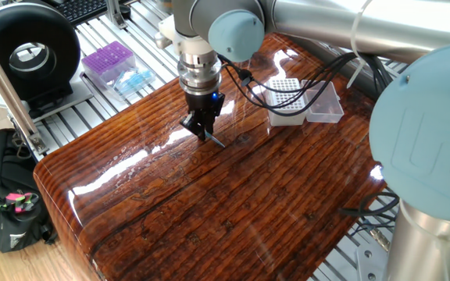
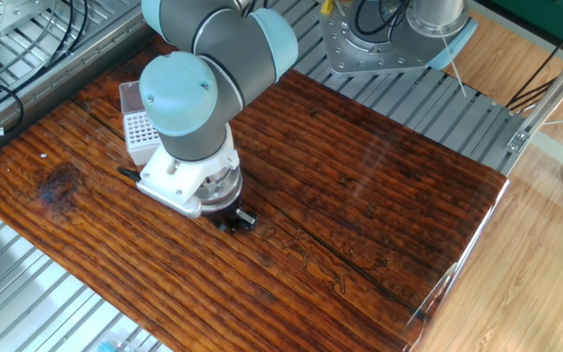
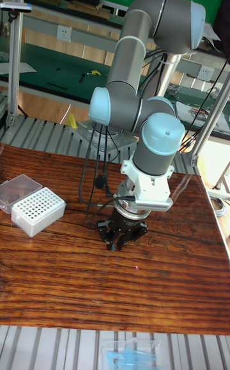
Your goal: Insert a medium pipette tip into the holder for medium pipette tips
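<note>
My gripper points down just above the middle of the wooden table. Its fingers are shut on the medium pipette tip, a thin bluish-grey sliver slanting out below the fingertips. The holder for medium pipette tips is a white box with a grid of holes, and its clear lid lies open beside it. The holder stands apart from the gripper, to the right at the back. In the other fixed view the wrist hides most of the gripper, and the holder is behind it on the left. The tall fixed view shows the gripper right of the holder.
A purple tip box and a light-blue pack lie on the metal rails left of the table. A black round device stands at the far left. Black cables hang from the arm near the holder.
</note>
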`<state>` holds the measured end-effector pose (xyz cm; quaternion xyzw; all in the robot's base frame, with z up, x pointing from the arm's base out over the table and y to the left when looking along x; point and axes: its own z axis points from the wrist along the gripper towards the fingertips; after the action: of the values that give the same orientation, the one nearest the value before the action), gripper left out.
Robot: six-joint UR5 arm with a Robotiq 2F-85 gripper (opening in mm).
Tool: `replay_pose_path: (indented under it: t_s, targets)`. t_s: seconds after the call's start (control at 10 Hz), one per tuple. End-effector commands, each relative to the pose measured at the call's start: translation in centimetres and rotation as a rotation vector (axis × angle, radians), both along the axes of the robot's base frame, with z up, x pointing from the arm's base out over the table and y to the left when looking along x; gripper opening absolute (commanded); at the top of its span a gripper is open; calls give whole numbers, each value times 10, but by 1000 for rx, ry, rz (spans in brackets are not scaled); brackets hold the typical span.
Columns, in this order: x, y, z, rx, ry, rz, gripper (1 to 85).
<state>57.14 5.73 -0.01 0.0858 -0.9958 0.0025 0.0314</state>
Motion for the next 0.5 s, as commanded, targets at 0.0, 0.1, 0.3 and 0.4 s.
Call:
replay_pose_path:
  t_s: [0.0, 0.1, 0.3, 0.4]
  targets:
    - [0, 0, 2, 8, -2, -6, 293]
    - [0, 2, 3, 15, -2, -8, 283]
    - [1, 3, 3, 20, -7, -6, 283]
    - [2, 3, 3, 20, -8, -5, 283]
